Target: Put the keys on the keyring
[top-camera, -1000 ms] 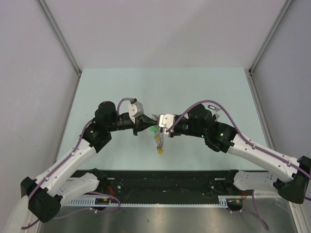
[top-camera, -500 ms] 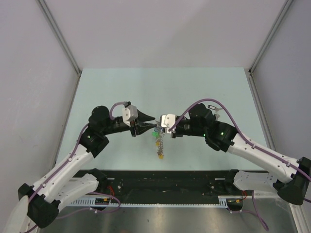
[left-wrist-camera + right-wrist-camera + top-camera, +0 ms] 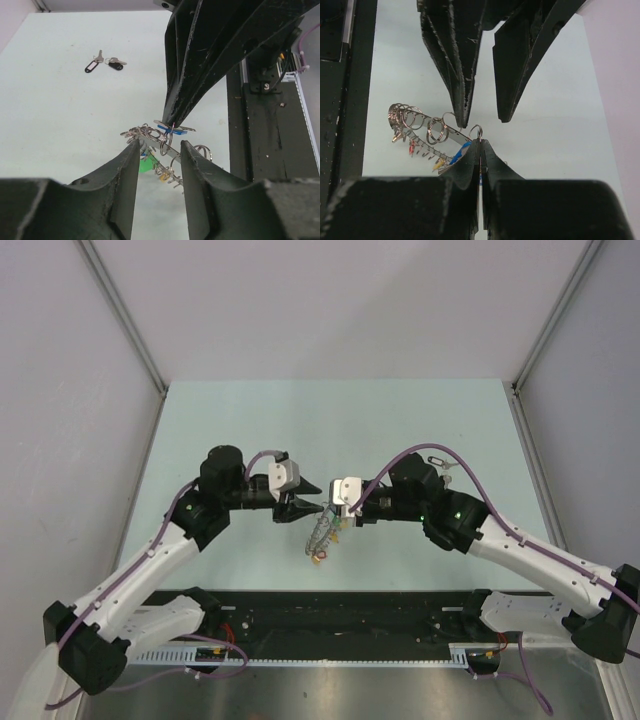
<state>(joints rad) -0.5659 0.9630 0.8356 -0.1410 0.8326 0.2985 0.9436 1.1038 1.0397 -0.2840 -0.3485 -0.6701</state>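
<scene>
The keyring (image 3: pixel 319 537) hangs above the table between my two grippers, tilted down to the left, with several small rings and green, yellow and red tags. My right gripper (image 3: pixel 327 510) is shut on a blue-tagged key (image 3: pixel 462 150) at the keyring's upper end (image 3: pixel 420 125); its small ring sticks up above the fingertips. My left gripper (image 3: pixel 307 508) is open, and in the left wrist view its jaws stand either side of the keyring's band (image 3: pixel 162 146). Two black-tagged keys (image 3: pixel 103 63) lie on the table beyond.
The pale green table (image 3: pixel 240 420) is walled on three sides. A black rail (image 3: pixel 350 615) with the arm bases runs along the near edge. Purple cables loop over both arms.
My left gripper drew back to the left, then came in again at the keyring with its jaws open. The keyring has swung from hanging straight down to slanting down-left. The right gripper has hardly moved.
</scene>
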